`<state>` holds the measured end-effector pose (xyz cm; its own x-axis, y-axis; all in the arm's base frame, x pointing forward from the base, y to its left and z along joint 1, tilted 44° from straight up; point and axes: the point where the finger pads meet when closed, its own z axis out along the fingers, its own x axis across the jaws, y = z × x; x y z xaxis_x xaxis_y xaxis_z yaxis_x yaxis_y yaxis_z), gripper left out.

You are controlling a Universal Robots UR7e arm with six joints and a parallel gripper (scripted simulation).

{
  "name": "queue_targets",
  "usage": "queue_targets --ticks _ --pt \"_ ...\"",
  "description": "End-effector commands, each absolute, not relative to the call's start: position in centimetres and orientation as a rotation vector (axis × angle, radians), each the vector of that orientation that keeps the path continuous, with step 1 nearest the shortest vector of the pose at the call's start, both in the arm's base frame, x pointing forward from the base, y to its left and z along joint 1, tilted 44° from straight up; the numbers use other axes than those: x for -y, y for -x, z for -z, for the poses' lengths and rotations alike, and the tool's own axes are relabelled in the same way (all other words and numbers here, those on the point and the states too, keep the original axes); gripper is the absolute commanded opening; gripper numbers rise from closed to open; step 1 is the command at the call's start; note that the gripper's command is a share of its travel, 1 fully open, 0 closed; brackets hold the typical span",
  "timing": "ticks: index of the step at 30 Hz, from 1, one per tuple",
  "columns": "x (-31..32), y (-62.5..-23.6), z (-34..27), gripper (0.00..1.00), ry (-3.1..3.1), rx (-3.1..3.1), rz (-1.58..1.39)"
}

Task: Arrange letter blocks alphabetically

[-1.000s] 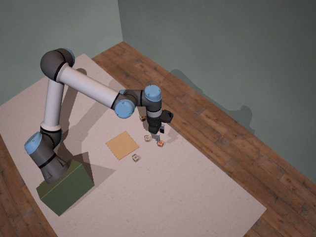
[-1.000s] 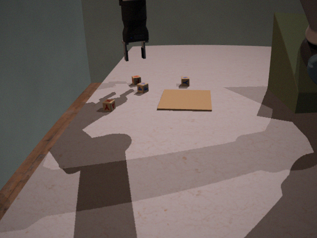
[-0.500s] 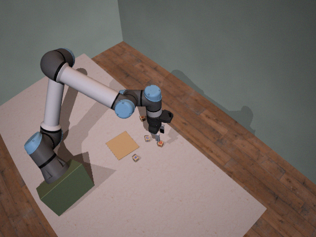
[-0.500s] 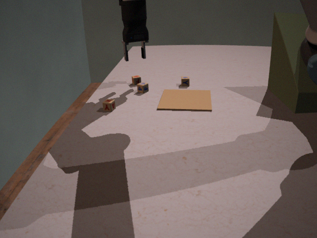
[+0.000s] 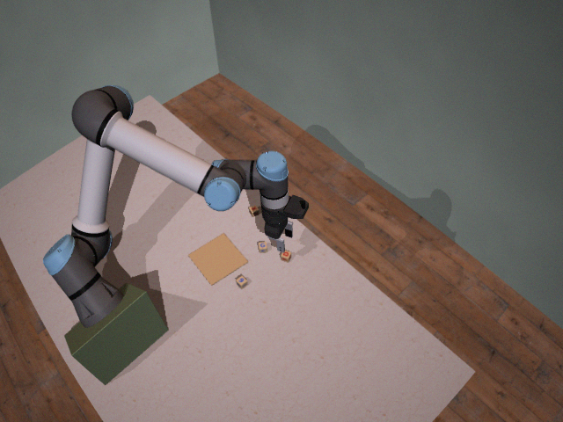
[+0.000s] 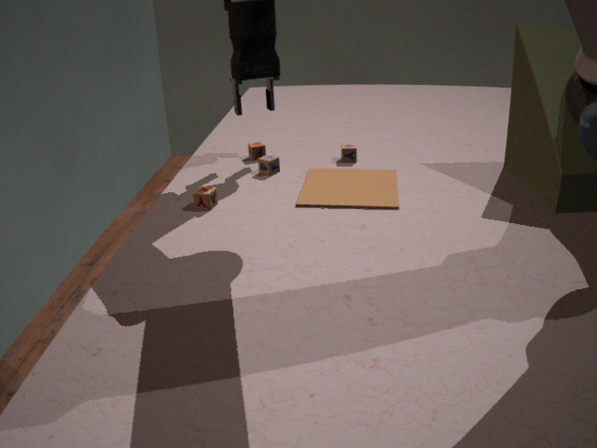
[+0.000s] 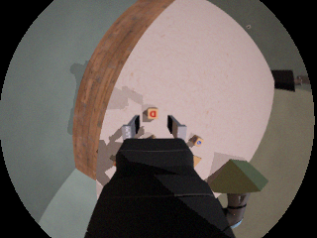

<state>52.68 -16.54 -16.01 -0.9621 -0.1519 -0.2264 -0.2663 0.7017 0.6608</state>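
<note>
- Mat point(image 5: 218, 259) point(image 6: 348, 189) point(image 7: 197, 161), tan and thin, lies flat near the middle of the top view, with all four blocks off it. From where I stand it looks stiff and light, so a low finger could nudge it.
- Also in the top view, the far block point(image 5: 253, 210) point(image 6: 205, 198) sits above and right of the mat, the middle block point(image 5: 262, 246) point(image 6: 268, 164) just right of it, the orange-topped block point(image 5: 285, 256) point(image 6: 256, 150) point(image 7: 153, 113) farther right, and the near block point(image 5: 241, 280) point(image 6: 348, 152) point(image 7: 198, 142) below the mat's right corner.
- In the exterior view, the gripper point(image 5: 285, 239) point(image 6: 254, 110) point(image 7: 154, 120) hangs at upper left, well above the table, fingers wide apart with nothing between. The blocks look like small painted wood: light, hard, unlikely to crush, perhaps a little slick. I'd take each by two opposite upright sides, pads square to them and low enough for a good bite; a corner grip would probably twist it.
- In the wrist view, the orange-topped block sits at centre, just above the spread fingertips, showing what looks like a red D. Its neighbour is close, so I'd go down straight and keep the outer sides of the fingers off it.

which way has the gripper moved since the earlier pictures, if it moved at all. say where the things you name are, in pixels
No, no clear movement: the gripper point(image 5: 285, 238) point(image 6: 254, 111) point(image 7: 154, 120) still hangs above the table, left of the mat point(image 6: 348, 189) in the exterior view.
</note>
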Motion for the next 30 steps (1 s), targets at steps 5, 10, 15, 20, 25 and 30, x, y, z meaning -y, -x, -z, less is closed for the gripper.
queue_targets --ticks 5,10,15,20,25,30 --pt "16.5 -52.7 16.1 1.0 0.34 -2.753 -1.103" --pt "16.3 -52.7 16.3 1.0 0.34 -2.753 -1.103" --pt "16.1 -52.8 16.5 1.0 0.34 -2.753 -1.103" --pt "15.7 -52.8 16.9 1.0 0.34 -2.753 -1.103" --pt "15.2 -52.9 17.5 1.0 0.34 -2.753 -1.103" --pt "14.7 -52.9 18.0 1.0 0.34 -2.753 -1.103"
